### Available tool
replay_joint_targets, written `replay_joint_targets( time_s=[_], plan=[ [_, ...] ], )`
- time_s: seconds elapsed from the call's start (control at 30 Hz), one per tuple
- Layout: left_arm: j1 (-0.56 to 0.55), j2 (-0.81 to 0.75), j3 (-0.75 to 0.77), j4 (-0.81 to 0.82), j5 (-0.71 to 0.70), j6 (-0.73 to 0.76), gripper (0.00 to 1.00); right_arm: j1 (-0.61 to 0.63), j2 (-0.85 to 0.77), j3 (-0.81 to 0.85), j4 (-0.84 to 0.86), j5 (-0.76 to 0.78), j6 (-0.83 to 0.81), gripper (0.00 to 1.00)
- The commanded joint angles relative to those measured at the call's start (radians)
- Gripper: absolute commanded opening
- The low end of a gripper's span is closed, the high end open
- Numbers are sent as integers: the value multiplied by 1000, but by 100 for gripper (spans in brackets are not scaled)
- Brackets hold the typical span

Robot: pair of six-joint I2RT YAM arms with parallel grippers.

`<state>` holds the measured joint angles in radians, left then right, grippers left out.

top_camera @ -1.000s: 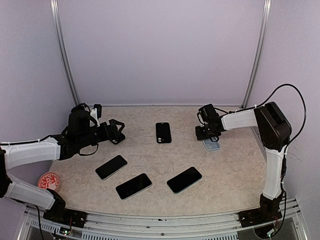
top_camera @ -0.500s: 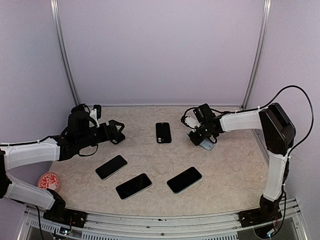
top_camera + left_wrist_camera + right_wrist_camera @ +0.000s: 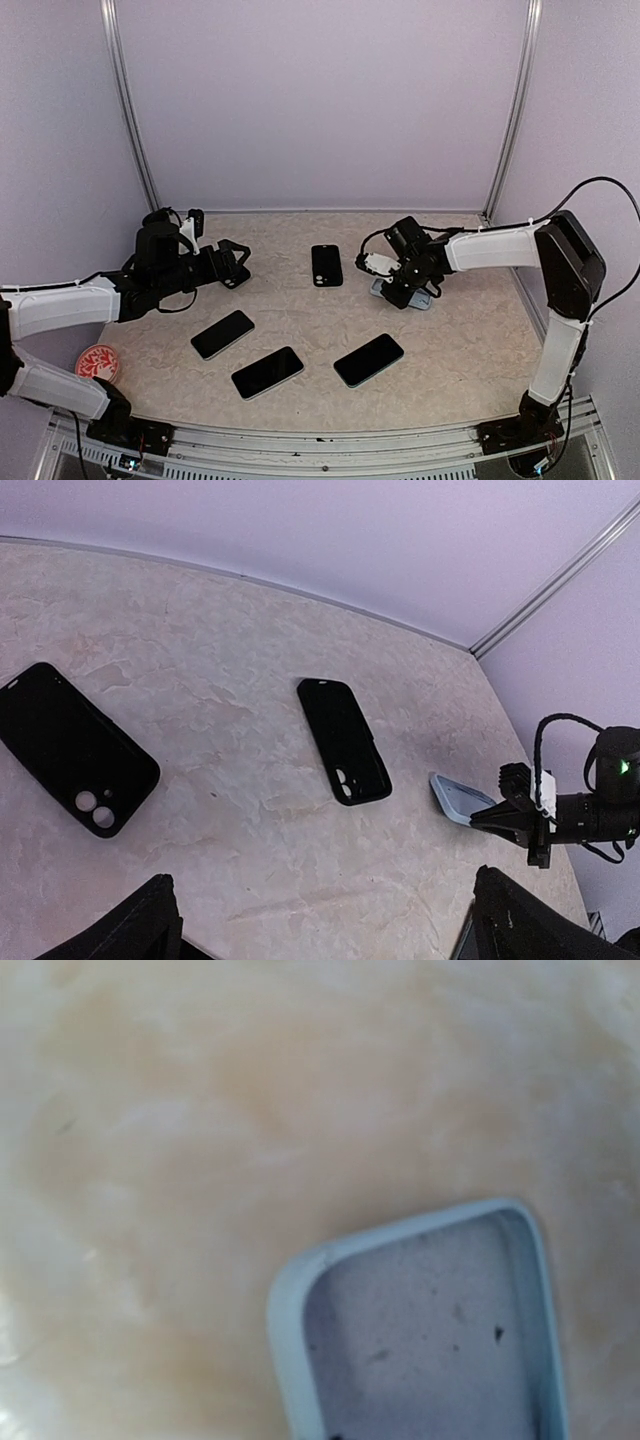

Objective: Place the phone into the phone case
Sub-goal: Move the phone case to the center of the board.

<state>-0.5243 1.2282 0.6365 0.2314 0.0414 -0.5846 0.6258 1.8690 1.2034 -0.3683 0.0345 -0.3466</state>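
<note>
Three flat black phones (image 3: 267, 371) lie toward six o'clock on the beige marbled table (image 3: 470, 340). The left gripper (image 3: 237, 265), at nine o'clock, is spread wide. The right gripper (image 3: 392, 287), at three o'clock, is clenched over the pale blue rubbery phone case (image 3: 418, 298). In the left wrist view this case (image 3: 458, 800) lies at four o'clock. In the right wrist view the case (image 3: 420, 1350) lies hollow side up, at five o'clock.

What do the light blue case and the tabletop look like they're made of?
The light blue case is probably soft silicone or rubbery plastic: matte rim, rounded corners, and a paler, fuzzy-looking lining with dark specks. The tabletop has a beige marble pattern with a slight sheen. It could be stone or printed laminate; the pictures don't settle it.
</note>
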Motion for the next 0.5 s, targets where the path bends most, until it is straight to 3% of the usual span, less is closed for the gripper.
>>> replay_joint_targets(
  time_s=[0.0, 0.33, 0.47],
  plan=[
    [-8, 14, 6, 30, 26, -8, 99, 32, -43, -34, -85, 39, -6, 0],
    [-11, 40, 18, 44, 48, -17, 99, 60, -44, -86, -147, 134, 30, 0],
    [-11, 43, 24, 43, 46, -14, 99, 67, -48, -88, -166, 198, 61, 29]
  ],
)
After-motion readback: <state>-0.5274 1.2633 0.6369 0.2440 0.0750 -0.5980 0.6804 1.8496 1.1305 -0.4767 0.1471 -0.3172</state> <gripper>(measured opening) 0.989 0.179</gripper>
